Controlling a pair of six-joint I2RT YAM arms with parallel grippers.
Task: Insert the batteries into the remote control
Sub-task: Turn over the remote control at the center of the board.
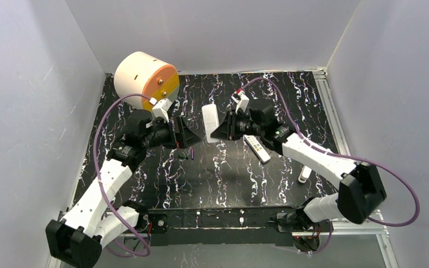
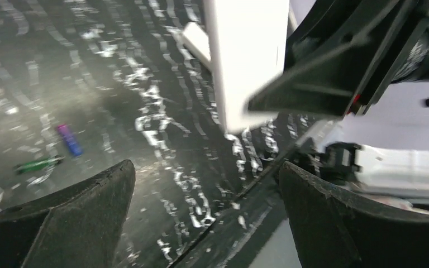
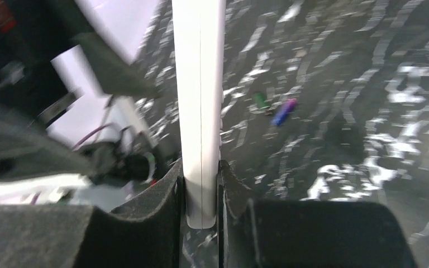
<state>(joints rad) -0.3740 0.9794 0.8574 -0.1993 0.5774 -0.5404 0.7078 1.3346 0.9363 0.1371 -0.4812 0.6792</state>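
**White remote clamped on the right, batteries loose on the mat**

Black marbled mat (image 1: pixel 223 173) covers the table. The right gripper (image 1: pixel 219 129) is closed on a white remote (image 1: pixel 211 117). It pinches the remote's lower end, so the remote is lifted clear of the mat, roughly upright, near the middle of the workspace. In the right wrist view the remote shows edge-on, with a seam running down its side, squeezed between the two dark fingers (image 3: pixel 156 206).

The left gripper (image 1: pixel 191 134) faces it from the left, just beside the remote. Its jaws are spread wide and hold nothing. In the left wrist view both pads (image 2: pixel 89 212) stand far apart, and the remote hangs ahead of them, not touching.

The batteries (image 1: pixel 187 153) lie on the mat close by the left gripper. A purple battery (image 2: pixel 68 139) and a green battery (image 2: pixel 39 164) lie near each other; whether they touch I cannot tell.

A second remote (image 1: pixel 257 148) lies flat on the mat under the right arm. A small white piece (image 1: pixel 305 175) lies farther right, too small to identify. A white-and-orange drum (image 1: pixel 145 78) sits in the far left corner.
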